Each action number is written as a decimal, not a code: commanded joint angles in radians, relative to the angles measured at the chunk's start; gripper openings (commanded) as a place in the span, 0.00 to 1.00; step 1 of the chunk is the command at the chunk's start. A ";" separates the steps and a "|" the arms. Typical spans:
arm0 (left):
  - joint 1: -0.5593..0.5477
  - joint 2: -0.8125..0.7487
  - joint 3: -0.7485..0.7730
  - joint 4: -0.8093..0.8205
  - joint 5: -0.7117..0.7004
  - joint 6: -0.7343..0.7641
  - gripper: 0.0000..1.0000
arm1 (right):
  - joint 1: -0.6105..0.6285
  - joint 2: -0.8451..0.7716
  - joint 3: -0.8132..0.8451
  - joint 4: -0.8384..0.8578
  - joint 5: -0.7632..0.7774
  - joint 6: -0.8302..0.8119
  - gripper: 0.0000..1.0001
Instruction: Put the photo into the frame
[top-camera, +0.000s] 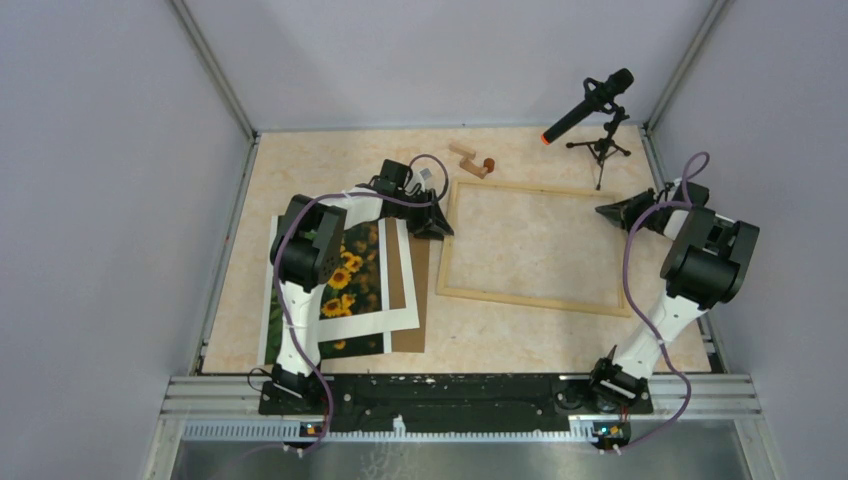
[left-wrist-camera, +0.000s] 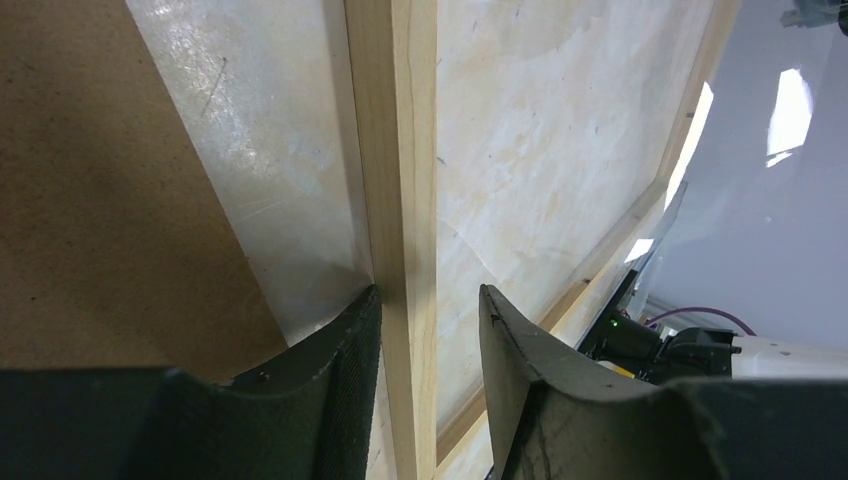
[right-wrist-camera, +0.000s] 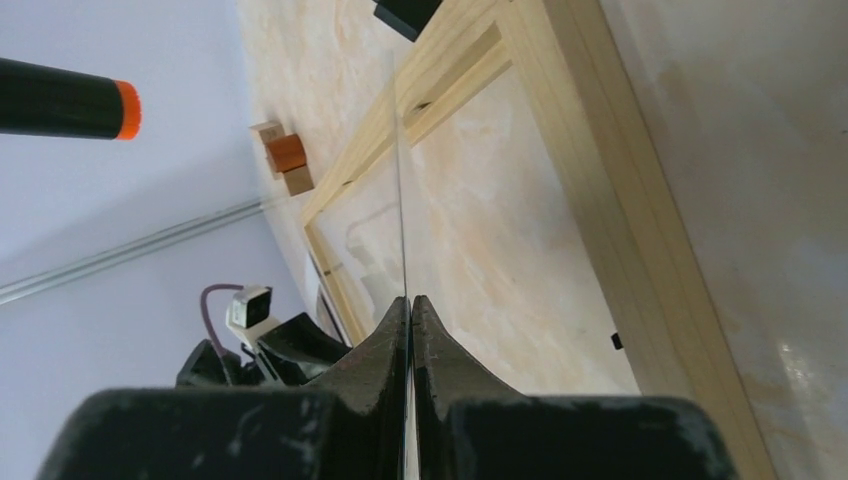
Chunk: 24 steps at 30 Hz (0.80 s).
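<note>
The light-wood frame lies flat at the middle of the table. My left gripper stands open astride its left rail; the left finger touches the rail and the right one stands off it. My right gripper is at the frame's right end, shut on the edge of a thin clear pane that shows edge-on. The sunflower photo lies at the left under a white mat, partly hidden by my left arm.
A white mat and a brown backing board lie over and beside the photo. Small wooden blocks sit behind the frame. A microphone on a tripod stands at the back right. Grey walls close in both sides.
</note>
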 joint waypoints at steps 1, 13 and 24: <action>-0.004 0.010 -0.004 0.029 0.030 0.006 0.46 | 0.011 -0.051 0.011 0.064 -0.090 0.086 0.00; 0.000 -0.013 -0.059 0.120 0.097 -0.060 0.56 | 0.014 -0.229 -0.008 0.030 -0.099 0.118 0.00; -0.011 -0.058 -0.164 0.225 0.126 -0.153 0.60 | 0.041 -0.388 0.039 -0.081 -0.094 0.120 0.00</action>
